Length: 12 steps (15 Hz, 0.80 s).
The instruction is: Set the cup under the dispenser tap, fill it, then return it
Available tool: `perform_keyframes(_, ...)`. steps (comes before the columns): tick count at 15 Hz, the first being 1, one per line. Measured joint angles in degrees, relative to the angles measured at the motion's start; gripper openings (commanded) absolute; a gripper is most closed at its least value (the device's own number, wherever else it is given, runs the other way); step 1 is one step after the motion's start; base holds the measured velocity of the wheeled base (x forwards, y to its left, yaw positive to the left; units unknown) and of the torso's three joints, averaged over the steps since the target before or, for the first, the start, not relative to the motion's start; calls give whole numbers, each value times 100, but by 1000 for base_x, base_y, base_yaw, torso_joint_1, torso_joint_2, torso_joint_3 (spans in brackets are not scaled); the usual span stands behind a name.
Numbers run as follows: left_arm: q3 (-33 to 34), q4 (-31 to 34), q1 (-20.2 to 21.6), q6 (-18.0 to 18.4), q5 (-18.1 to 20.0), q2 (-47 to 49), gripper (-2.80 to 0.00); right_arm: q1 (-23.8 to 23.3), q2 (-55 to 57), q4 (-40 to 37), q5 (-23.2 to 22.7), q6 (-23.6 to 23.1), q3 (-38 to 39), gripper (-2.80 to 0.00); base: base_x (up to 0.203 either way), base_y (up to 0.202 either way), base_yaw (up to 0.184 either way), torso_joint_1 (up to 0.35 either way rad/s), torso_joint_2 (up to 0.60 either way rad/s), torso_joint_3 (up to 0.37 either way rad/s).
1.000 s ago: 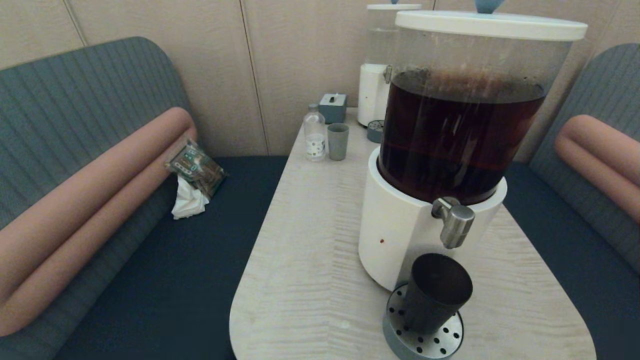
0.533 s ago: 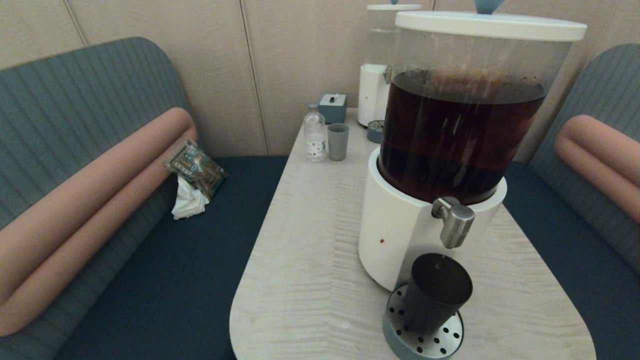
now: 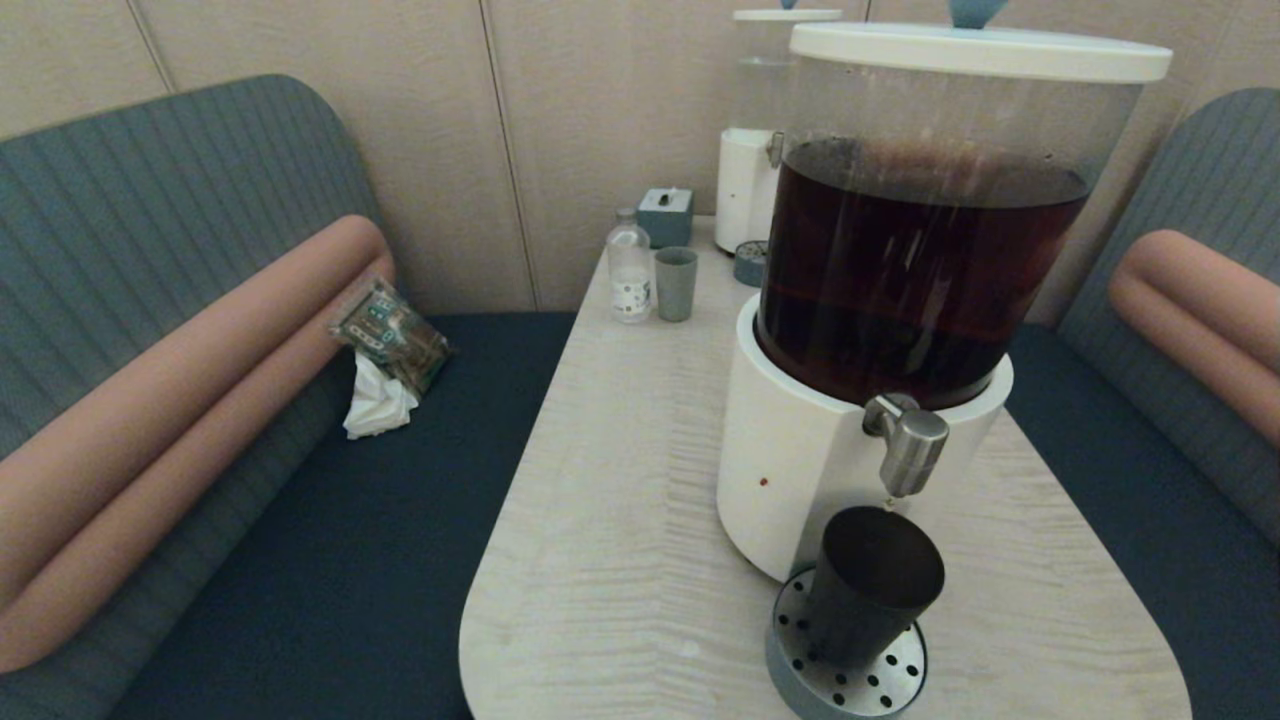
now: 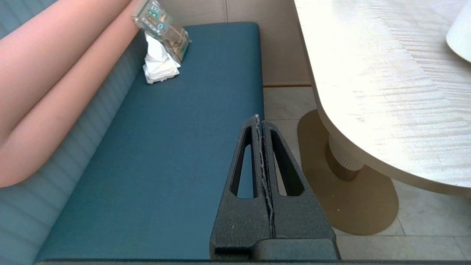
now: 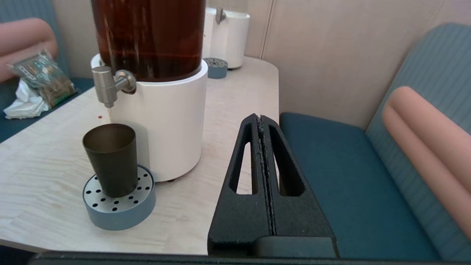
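The dark smoky cup point(image 3: 868, 585) point(image 5: 111, 159) stands upright on the round perforated drip tray point(image 3: 880, 682) point(image 5: 127, 209), right under the brushed-steel dispenser tap point(image 3: 908, 442) point(image 5: 107, 85) of the big dispenser point(image 3: 925, 260) with brown liquid. No gripper touches it. My right gripper point(image 5: 261, 118) is shut and empty, off the table's right edge, well apart from the cup. My left gripper point(image 4: 258, 118) is shut and empty, low beside the table's left edge over the blue bench. Neither arm shows in the head view.
A small grey-green cup point(image 3: 676, 283), a small bottle point(image 3: 629, 268), a tissue box point(image 3: 666, 216) and a second dispenser with a clear tank point(image 3: 755, 150) stand at the table's far end. A packet with a white tissue point(image 3: 385, 355) lies on the left bench.
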<state>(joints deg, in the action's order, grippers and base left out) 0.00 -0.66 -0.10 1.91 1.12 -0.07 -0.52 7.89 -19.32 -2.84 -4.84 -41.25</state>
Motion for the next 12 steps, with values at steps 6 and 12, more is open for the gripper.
perform_keyframes(6,0,-2,0,4,0,0,-280,9,-624,10,-60,21,501,-280,0,0,0,0,0,0)
perform_keyframes(12,0,-1,0,1,2,0,-280,15,-778,959,-18,60,1515,-280,0,0,0,0,0,0)
